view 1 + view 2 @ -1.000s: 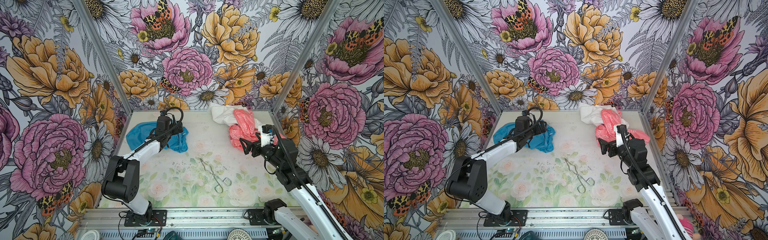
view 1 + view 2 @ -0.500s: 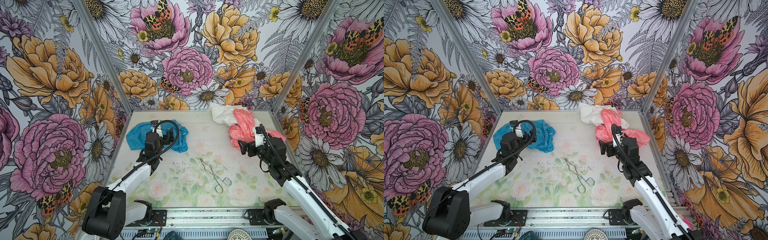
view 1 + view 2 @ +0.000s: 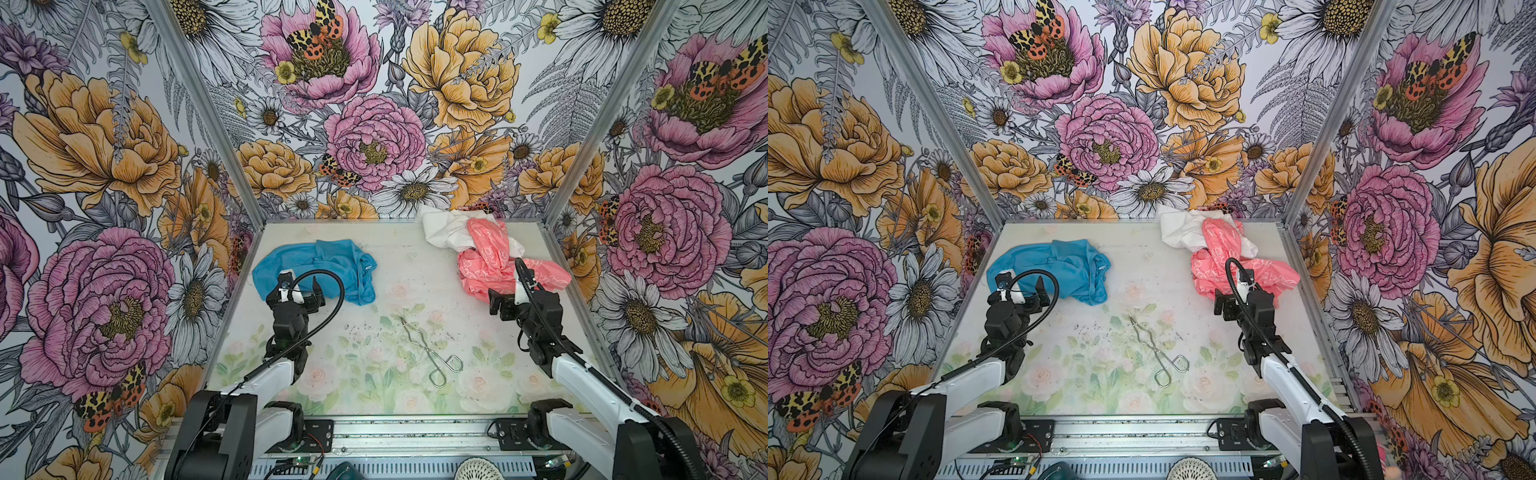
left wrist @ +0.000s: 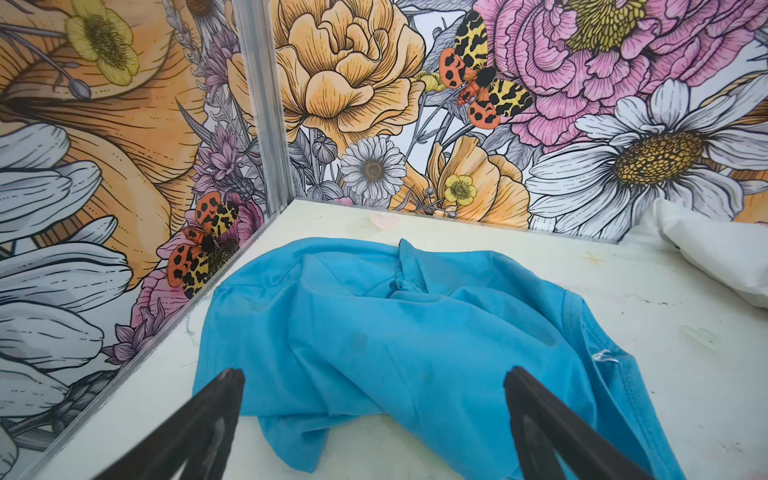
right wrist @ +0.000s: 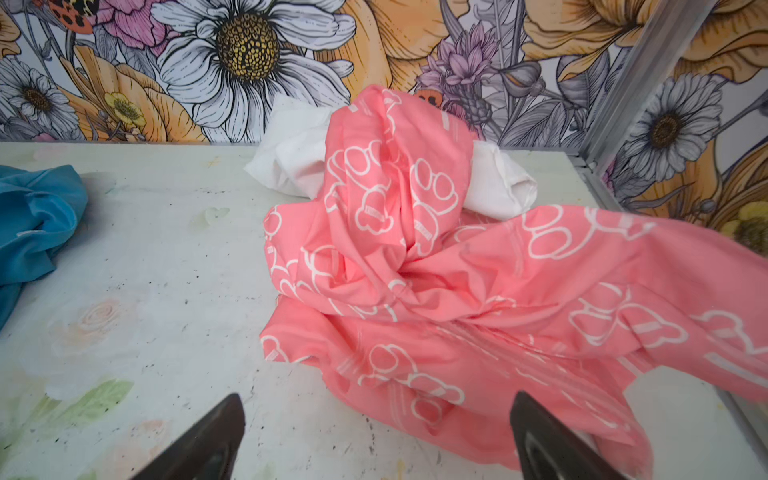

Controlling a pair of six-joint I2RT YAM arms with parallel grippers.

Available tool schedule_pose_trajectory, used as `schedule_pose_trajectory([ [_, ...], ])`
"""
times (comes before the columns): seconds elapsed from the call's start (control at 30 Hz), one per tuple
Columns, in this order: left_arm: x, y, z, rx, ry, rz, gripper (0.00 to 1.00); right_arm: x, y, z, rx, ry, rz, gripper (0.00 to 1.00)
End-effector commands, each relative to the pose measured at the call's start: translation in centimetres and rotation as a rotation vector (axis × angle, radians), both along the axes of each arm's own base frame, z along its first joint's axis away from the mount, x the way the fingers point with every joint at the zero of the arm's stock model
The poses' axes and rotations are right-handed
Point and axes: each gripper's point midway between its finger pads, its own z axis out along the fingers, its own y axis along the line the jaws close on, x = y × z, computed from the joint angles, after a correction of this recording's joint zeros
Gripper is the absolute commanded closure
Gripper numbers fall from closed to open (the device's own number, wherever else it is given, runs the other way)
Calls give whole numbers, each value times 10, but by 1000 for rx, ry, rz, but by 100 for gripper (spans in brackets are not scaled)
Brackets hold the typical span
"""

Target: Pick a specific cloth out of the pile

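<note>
Cloth (image 3: 316, 266) lies far left, apart from pile (image 3: 490, 253). Both grippers, left (image 4: 374, 382) and right (image 5: 376, 405), spread, empty. Risk: stray jaw snags cloth, drags it back.

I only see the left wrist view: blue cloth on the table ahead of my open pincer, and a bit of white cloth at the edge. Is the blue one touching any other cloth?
Observer: No. In both top views the blue cloth lies alone by the left wall, with bare table between it and the others.
Operator: What else is over there?
Observer: A pink printed cloth lies partly over the white cloth in the far right corner.
Operator: And the right arm?
Observer: The right pincer is open, holds nothing, and faces the pink printed cloth.
</note>
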Motion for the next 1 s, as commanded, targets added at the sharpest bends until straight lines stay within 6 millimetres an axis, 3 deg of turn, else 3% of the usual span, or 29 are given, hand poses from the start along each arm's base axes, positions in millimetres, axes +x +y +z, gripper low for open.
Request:
schedule_pose_trajectory([
  [0.0, 4, 3, 6, 17, -64, -6, 1, 11, 1, 18, -25, -140, 23, 1],
  [0.13, 13, 0, -2, 31, -74, -39, 1, 18, -6, -2, -61, -154, -1, 1],
  [0.4, 21, 0, -25, 36, -83, -39, 1, 33, -16, 0, -105, -199, -28, 0],
  [0.6, 27, 2, -29, 35, -55, -31, 1, 44, -29, -22, -58, -219, -56, 1],
  [0.97, 50, 17, -39, 3, 65, 39, 1, 57, -39, -28, -39, -157, -100, 1],
])
